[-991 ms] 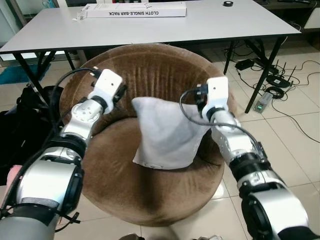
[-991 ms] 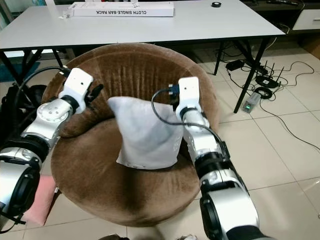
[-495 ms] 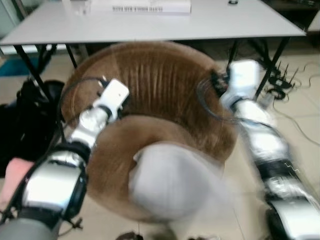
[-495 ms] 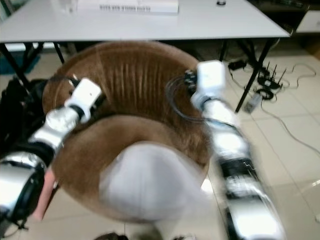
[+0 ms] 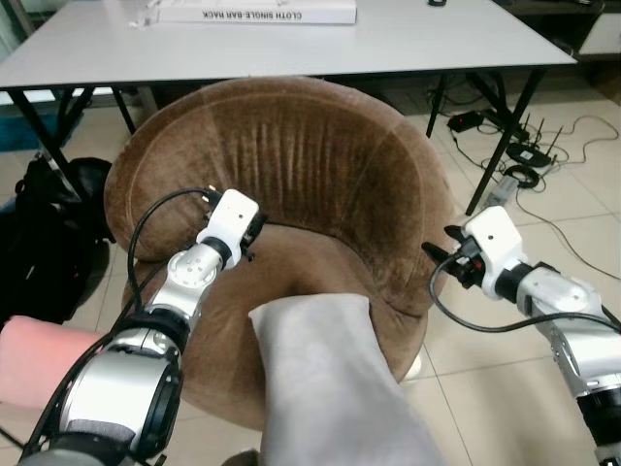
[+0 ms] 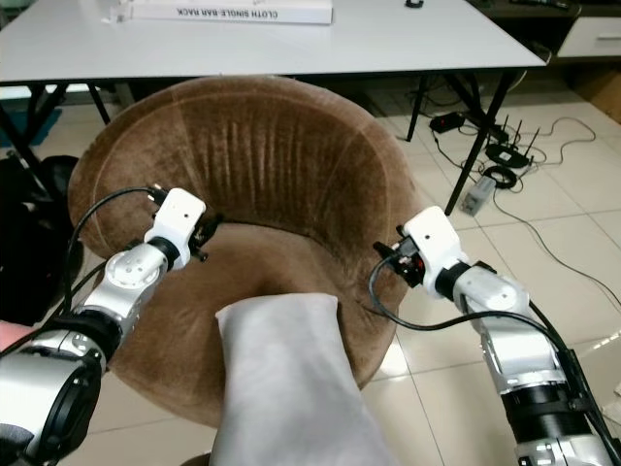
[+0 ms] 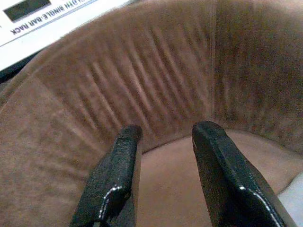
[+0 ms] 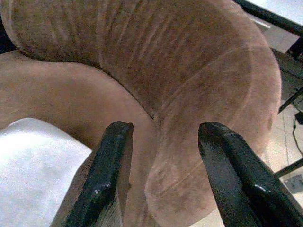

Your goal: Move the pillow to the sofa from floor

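Pillow (image 5: 330, 379): pale grey, soft and slightly creased, lying lengthwise with its far end on the front of the sofa (image 5: 291, 165) seat and its near end hanging past the seat's front edge toward the camera. The sofa is a round brown velvet tub chair with a ribbed back.

From left to right in the eye views: a black bag (image 5: 44, 243) and a pink object (image 5: 39, 354) on the floor beside the sofa; the left gripper (image 7: 163, 135) over the left rear of the seat; the pillow; the right gripper (image 8: 163, 127) just outside the sofa's right rim; cables (image 5: 529, 155) on the tiled floor. Behind the sofa, a white tabletop (image 5: 417, 39) carries a long box (image 5: 257, 12).

The wrist views add what the eye views lack. Both grippers have their fingers spread apart and hold nothing. The left wrist view looks at the ribbed back; the right wrist view looks at the sofa's rim, with a pillow corner beside one finger.
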Controlling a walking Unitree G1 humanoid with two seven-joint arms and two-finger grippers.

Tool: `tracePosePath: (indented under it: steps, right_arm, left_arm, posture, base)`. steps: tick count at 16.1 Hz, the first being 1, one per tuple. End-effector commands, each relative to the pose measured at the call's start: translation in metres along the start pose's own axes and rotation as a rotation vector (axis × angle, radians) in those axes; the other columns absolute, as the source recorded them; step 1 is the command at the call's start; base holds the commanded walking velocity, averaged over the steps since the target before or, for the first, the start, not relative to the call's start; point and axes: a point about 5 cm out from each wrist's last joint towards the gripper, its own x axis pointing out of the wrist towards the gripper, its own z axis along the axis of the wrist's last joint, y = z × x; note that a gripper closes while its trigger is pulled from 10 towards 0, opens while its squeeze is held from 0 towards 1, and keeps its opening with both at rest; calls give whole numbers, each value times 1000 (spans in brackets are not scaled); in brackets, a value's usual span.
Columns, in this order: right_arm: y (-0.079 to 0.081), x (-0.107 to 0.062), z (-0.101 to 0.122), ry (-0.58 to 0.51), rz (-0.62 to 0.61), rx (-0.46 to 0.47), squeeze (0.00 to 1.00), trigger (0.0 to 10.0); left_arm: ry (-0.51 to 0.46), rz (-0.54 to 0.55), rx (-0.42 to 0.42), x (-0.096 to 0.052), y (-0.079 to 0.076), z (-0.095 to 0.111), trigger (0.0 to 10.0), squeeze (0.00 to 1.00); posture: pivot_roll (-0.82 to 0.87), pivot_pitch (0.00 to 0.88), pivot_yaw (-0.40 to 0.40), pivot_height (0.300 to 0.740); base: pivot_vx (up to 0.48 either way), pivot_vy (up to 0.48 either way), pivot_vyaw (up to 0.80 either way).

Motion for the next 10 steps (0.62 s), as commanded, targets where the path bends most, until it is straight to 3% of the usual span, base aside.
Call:
tracePosePath:
  steps: [1, 2, 3, 6, 7, 9, 10]
  right_arm:
    - [12, 1, -11, 68, 47, 29, 12, 10000]
    - [17, 1, -19, 108, 69, 52, 286, 10000]
    - [22, 0, -29, 137, 106, 71, 1000, 10000]
    - [28, -7, -37, 160, 223, 7, 1000, 10000]
    - [33, -11, -34, 135, 296, -18, 1000, 10000]
    - [50, -21, -34, 146, 462, -73, 1000, 10000]
    - [55, -24, -38, 170, 509, -100, 1000, 10000]
  left_arm:
    - [-52, -25, -69, -4, -3, -1, 10000, 0]
    - [-90, -58, -110, -7, -6, -1, 10000, 0]
    - [-144, -132, -136, -11, -13, 0, 10000, 0]
    - [-225, -298, -125, -25, -32, -1, 10000, 0]
    - [-231, -385, -130, -36, -42, -5, 10000, 0]
    - [-154, -512, -72, -59, -49, -23, 10000, 0]
    - [-134, -528, -57, -64, -48, -27, 10000, 0]
  posture:
    - [-120, 55, 19, 740]
    - [-111, 52, 16, 740]
    - [-111, 52, 16, 740]
    - [-98, 46, 16, 740]
    - [-80, 44, 13, 740]
    - [-69, 46, 17, 740]
    - [-69, 46, 17, 740]
  base:
    - [0, 0, 0]
    - [0, 0, 0]
    - [0, 0, 0]
    - [0, 0, 0]
    - [0, 0, 0]
    - [0, 0, 0]
    - [0, 0, 0]
